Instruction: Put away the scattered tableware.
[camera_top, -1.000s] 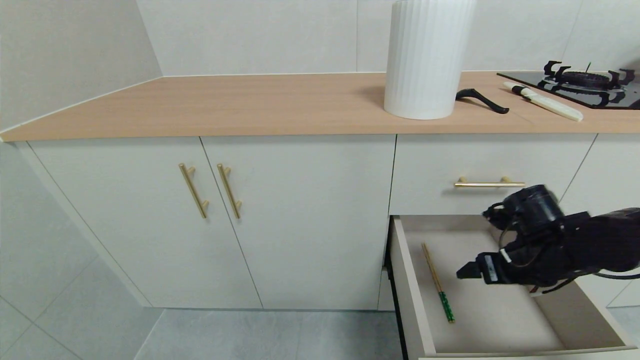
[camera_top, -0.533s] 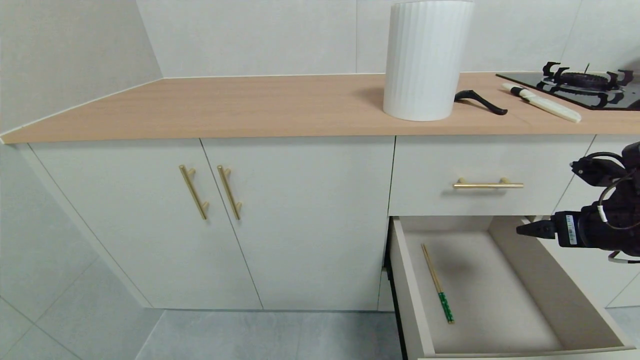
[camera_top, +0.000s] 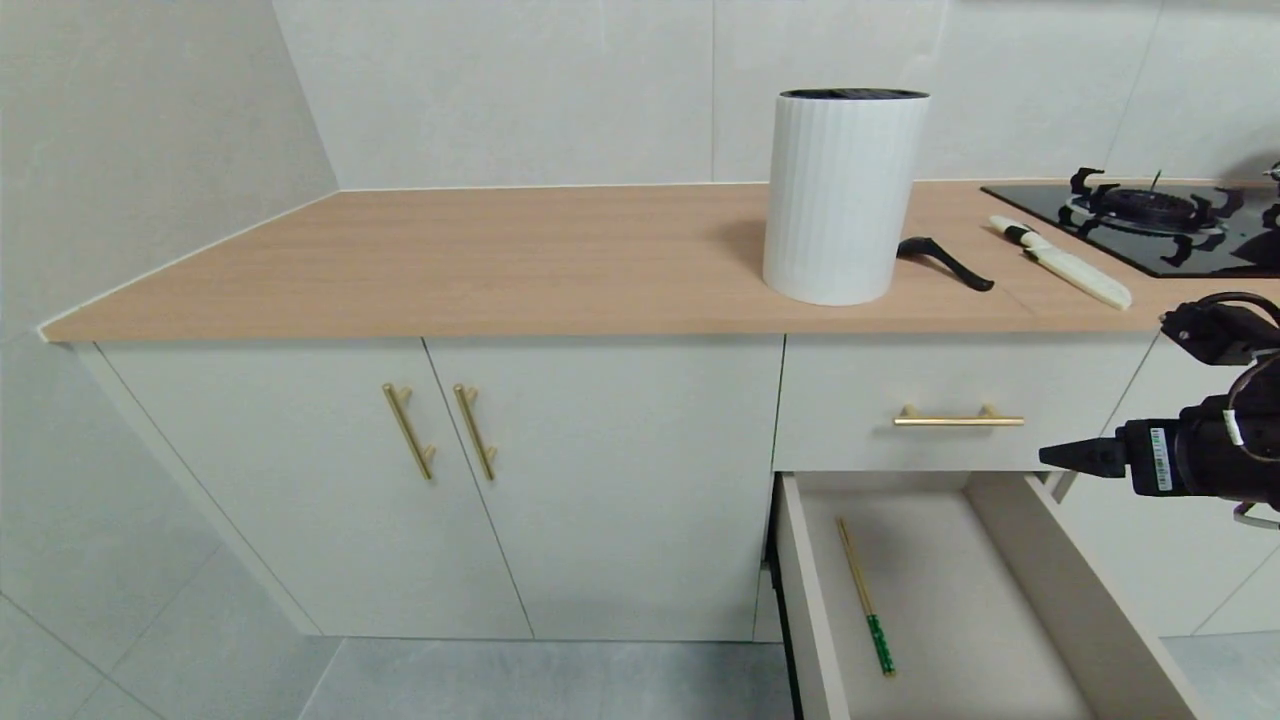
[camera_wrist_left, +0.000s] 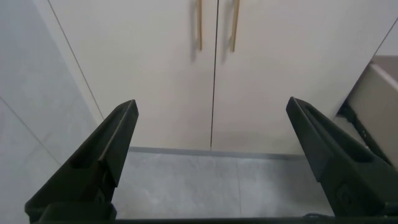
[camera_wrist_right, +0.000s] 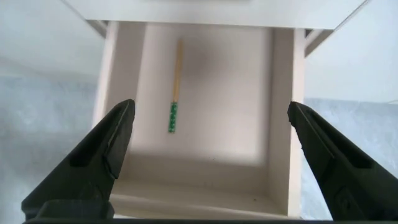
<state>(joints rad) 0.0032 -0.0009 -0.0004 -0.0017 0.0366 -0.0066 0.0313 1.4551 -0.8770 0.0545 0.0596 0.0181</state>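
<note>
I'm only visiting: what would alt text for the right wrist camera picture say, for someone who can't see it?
An open drawer seen from above, with chopsticks, green at one end, lying on its pale floor. The black pincer stands wide open in the foreground, one prong to each side of the drawer.

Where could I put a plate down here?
The countertop is bare along its whole stretch from the left wall corner to the white ribbed container. Right of the container it is crowded: a black-handled utensil, a white knife, then the stove. In the open drawer, the chopsticks lie near the left wall; the floor to their right is free.
</note>
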